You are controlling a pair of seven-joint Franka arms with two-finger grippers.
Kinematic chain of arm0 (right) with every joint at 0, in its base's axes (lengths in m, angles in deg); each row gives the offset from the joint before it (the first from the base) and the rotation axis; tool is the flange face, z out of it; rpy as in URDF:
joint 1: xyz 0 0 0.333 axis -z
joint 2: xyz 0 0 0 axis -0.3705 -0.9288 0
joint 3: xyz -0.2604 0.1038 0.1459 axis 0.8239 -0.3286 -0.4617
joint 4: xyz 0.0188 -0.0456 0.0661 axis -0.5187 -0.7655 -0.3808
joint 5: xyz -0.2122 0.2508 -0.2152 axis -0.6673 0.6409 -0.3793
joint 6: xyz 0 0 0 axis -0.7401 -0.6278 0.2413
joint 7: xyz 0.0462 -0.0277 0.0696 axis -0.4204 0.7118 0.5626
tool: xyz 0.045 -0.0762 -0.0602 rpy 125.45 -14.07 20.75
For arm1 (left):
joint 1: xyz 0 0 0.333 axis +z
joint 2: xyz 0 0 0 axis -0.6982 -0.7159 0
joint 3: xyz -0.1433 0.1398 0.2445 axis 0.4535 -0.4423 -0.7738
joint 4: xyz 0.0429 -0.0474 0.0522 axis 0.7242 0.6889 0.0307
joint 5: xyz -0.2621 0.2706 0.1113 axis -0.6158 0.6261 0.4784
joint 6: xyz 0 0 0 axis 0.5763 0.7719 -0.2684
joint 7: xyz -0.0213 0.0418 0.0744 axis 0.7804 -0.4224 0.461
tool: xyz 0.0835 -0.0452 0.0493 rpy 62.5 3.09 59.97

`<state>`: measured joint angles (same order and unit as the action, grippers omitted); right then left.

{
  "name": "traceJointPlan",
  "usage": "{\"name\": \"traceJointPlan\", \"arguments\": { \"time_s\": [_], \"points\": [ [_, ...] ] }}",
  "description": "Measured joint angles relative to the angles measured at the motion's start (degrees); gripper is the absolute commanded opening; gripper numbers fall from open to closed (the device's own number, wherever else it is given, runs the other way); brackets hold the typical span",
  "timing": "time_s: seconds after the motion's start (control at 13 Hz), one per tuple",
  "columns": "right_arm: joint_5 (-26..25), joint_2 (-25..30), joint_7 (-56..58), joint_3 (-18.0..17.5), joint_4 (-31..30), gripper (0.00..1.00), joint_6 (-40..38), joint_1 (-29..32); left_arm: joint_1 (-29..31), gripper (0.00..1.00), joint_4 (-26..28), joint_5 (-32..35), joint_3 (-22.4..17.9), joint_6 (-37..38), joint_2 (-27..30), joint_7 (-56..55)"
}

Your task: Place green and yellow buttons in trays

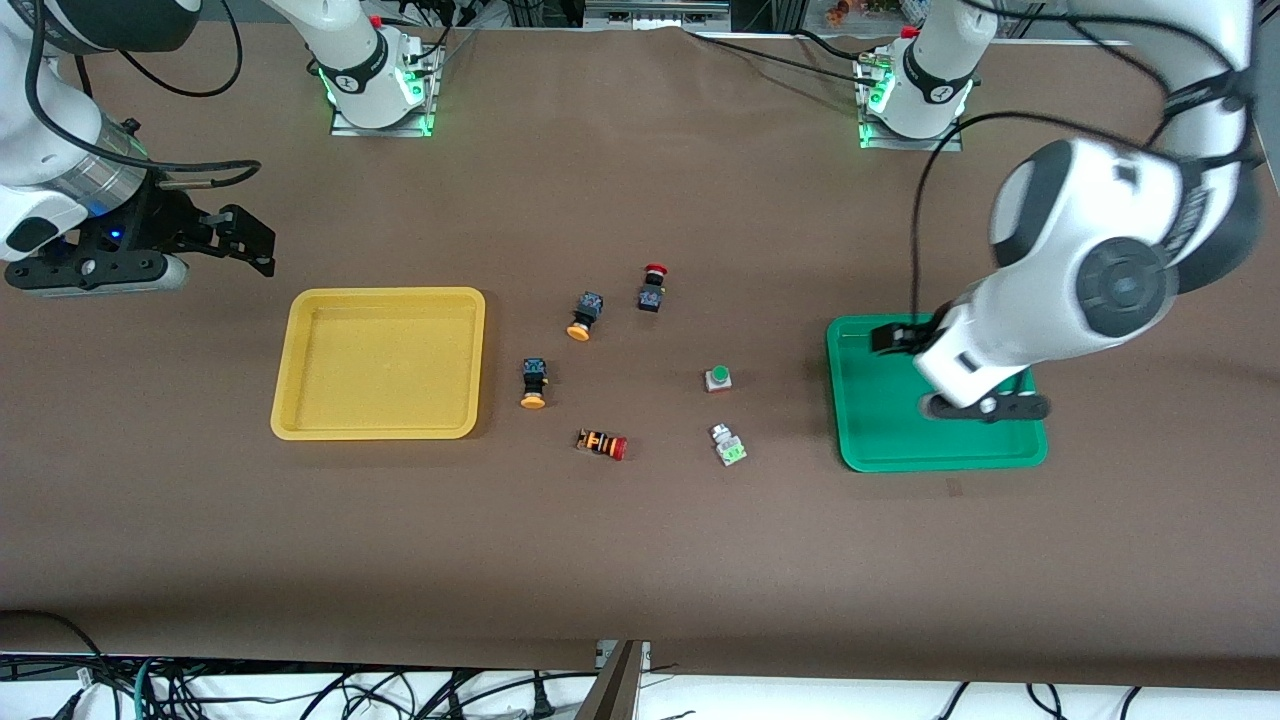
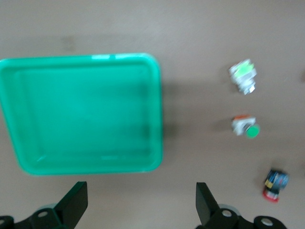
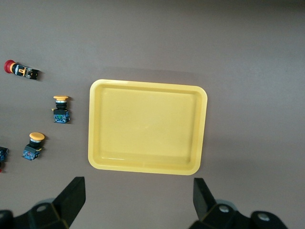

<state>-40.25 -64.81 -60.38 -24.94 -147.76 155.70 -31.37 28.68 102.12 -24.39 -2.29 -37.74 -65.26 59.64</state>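
Observation:
Two yellow-capped buttons [image 1: 584, 316] [image 1: 533, 384] lie beside the empty yellow tray [image 1: 380, 365]. Two green buttons [image 1: 718, 378] [image 1: 729, 446] lie nearer the empty green tray [image 1: 880, 430]. My left gripper [image 1: 945, 372] hangs open and empty, high over the green tray; its view shows its open jaws [image 2: 141, 191], the tray [image 2: 86, 114] and both green buttons [image 2: 244, 76] [image 2: 247, 127]. My right gripper [image 1: 250, 240] is open and empty, up in the air at the right arm's end, past the yellow tray's corner. Its view shows its open jaws [image 3: 139, 188], the tray [image 3: 147, 126] and both yellow buttons [image 3: 61, 109] [image 3: 33, 145].
A red-capped button with a black body [image 1: 652, 287] stands farther from the front camera than the other buttons. A red-capped button with an orange-striped body [image 1: 602, 444] lies nearer, between the trays. The brown table's front edge runs below them.

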Motion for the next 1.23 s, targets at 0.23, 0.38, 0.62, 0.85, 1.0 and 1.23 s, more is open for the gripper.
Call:
{"name": "traceJointPlan", "arguments": {
  "time_s": [0.23, 0.38, 0.62, 0.85, 1.0, 1.23],
  "points": [
    [0.00, 0.00, 0.00, -0.09, 0.00, 1.00, 0.03, -0.06, -4.81, 1.00, -0.94, -2.78, 0.13, -8.12, -4.10, -7.87],
    [0.00, 0.00, 0.00, -0.11, 0.00, 1.00, 0.04, -0.07, -9.18, 1.00, -0.95, -2.91, 0.26, -14.97, -6.98, -15.51],
    [0.00, -0.01, 0.00, -0.12, 0.01, 1.00, 0.04, -0.08, -15.18, 1.00, -0.79, -2.91, 0.20, -18.59, -11.64, -21.71],
    [0.00, -0.01, 0.00, -0.12, 0.01, 1.00, 0.04, -0.08, -16.12, 1.00, -0.42, -2.91, 0.10, -20.23, -15.82, -21.88],
    [0.00, -0.01, 0.00, -0.11, 0.01, 1.00, 0.04, -0.07, -16.43, 1.00, 0.61, -2.91, 0.10, -22.86, -17.46, -21.83],
    [0.00, -0.01, -0.03, 0.11, 0.01, 1.00, 0.04, 0.05, -17.21, 1.00, 4.06, -2.91, 0.11, -27.73, -18.00, -21.83]
  ]
}}
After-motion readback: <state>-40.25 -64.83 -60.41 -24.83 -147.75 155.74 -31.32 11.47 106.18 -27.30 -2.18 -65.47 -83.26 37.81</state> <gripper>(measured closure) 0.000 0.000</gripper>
